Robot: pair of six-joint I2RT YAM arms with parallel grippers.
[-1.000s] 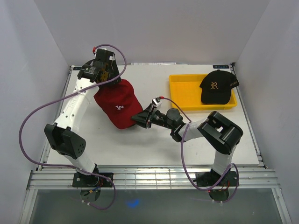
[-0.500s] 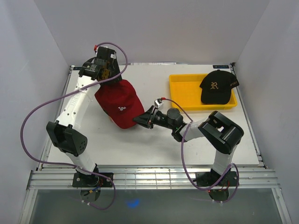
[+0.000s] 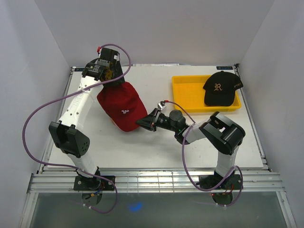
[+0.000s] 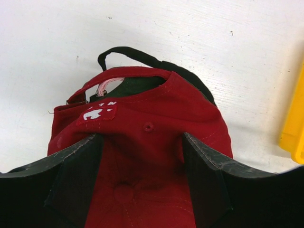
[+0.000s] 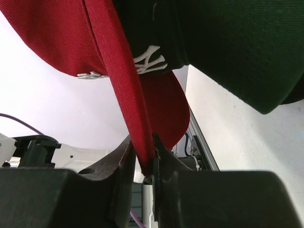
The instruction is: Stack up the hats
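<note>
Right tool [image 5: 145,161] status: jaws have pinched down over the last second and are now clamped on the front edge of the red cap's [image 3: 121,107] brim [image 5: 128,95], fabric squeezed flat between them. A second ago they stood apart around that edge, so the pinch is new. Red cap sits left of centre on the tabletop [image 3: 161,142], on top of at least one black cap with a white NY logo [image 5: 148,58] that shows under its brim; a black strap [image 4: 142,57] also pokes out beneath its back edge. Cap has drifted slightly rightward since then, with both arms. Further back, the left tool [image 3: 110,78] straddles the crown: fingers [image 4: 76,175] wide apart but pressed into the fabric on both sides, which I read as a hold, unchanged in width. Judgement: with brim and crown both held, red cap is ready to be seated or squared on the pile. Far right, black cap with a gold emblem [image 3: 221,89] rests in the yellow tray [image 3: 187,95], well apart from the pile and not yet stacked.
</note>
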